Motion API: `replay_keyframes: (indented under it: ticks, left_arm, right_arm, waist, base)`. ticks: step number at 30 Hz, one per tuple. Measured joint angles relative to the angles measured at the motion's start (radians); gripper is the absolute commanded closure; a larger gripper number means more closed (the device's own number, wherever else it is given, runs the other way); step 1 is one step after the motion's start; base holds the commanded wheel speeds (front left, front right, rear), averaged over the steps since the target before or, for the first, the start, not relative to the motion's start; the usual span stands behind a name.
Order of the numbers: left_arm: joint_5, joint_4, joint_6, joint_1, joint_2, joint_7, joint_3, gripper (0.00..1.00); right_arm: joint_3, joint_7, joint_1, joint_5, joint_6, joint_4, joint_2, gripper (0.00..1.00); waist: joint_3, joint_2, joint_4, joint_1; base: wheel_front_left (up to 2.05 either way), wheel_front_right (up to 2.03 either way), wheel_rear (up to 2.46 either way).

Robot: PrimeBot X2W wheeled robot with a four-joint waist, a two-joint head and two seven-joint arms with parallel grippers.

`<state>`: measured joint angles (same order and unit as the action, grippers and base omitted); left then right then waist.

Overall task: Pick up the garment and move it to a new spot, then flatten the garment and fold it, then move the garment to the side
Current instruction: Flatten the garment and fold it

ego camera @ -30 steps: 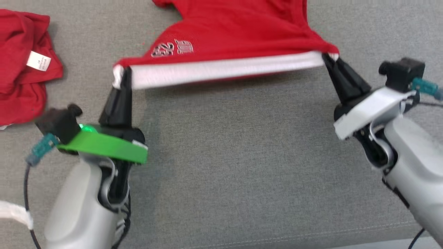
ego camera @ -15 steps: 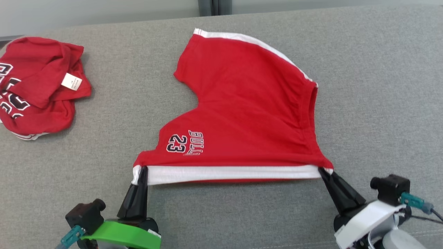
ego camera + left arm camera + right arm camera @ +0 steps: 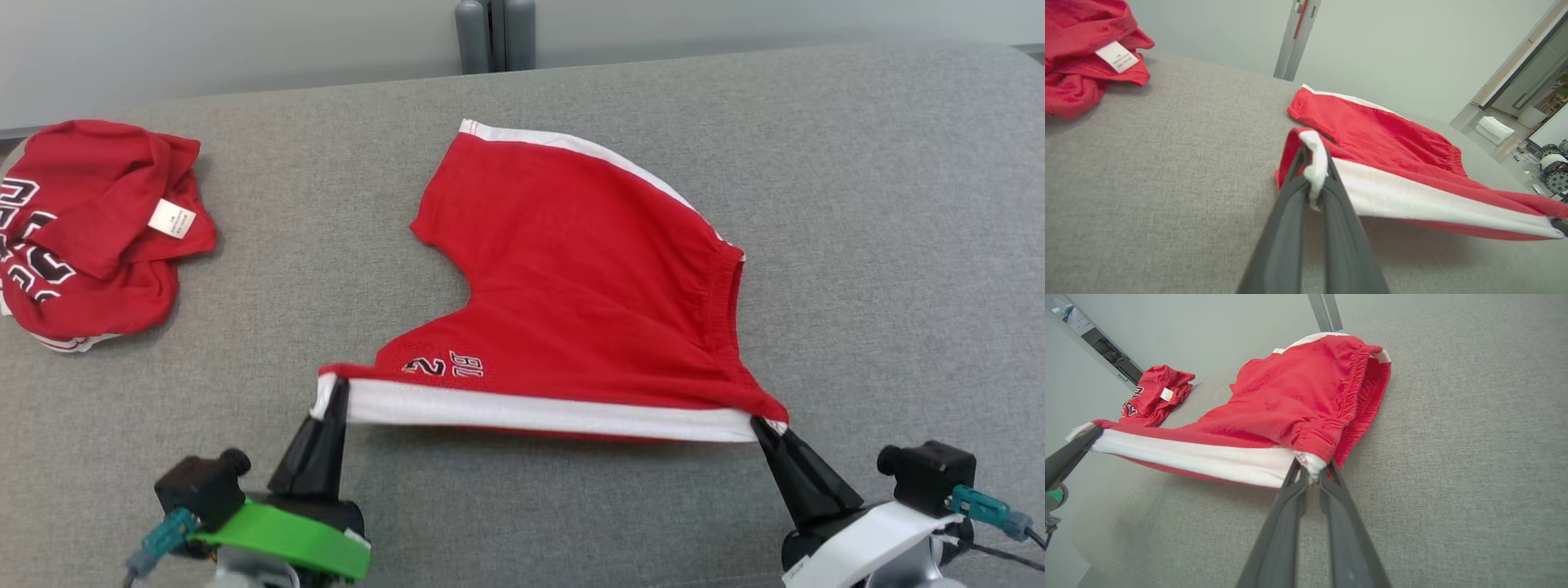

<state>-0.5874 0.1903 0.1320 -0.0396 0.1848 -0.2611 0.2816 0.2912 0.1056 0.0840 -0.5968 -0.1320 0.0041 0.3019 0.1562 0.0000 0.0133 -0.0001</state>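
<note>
On the red fabric shorts with a white side stripe point(image 3: 588, 269), the black print point(image 3: 445, 366) just beyond the left end effector point(image 3: 333, 394) is half folded out of sight. The stripe's ends vanish between its pinched fingers and those of the right end effector point(image 3: 763, 425). Well to the left of the left end effector, a crumpled red jersey point(image 3: 90, 237) is cut by the picture's edge, and the print on its white label point(image 3: 171, 219) is too small to read.

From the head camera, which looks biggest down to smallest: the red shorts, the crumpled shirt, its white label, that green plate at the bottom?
1. shorts
2. shirt, partly cut off at the picture's edge
3. green plate, nearer the camera, so its rank is less sure
4. label
</note>
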Motion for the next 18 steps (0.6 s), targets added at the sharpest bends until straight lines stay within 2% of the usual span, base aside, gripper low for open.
replay_keyframes:
  ticks: [9, 18]
  left_arm:
    - [0.014, 0.062, 0.0, -0.345, 0.112, 0.046, 0.095, 1.0]
    - [-0.04, 0.268, 0.0, -0.721, 0.184, 0.103, 0.232, 1.0]
  right_arm:
    - [-0.014, -0.035, -0.207, 0.03, 0.0, 0.058, -0.042, 1.0]
    - [-0.021, -0.022, -0.45, 0.044, 0.0, 0.201, -0.135, 1.0]
  waist:
    - [0.062, 0.0, -0.026, 0.0]
    - [0.179, 0.0, -0.081, 0.0]
  base:
    - [0.0, 0.0, 0.0]
    - [0.0, 0.0, 0.0]
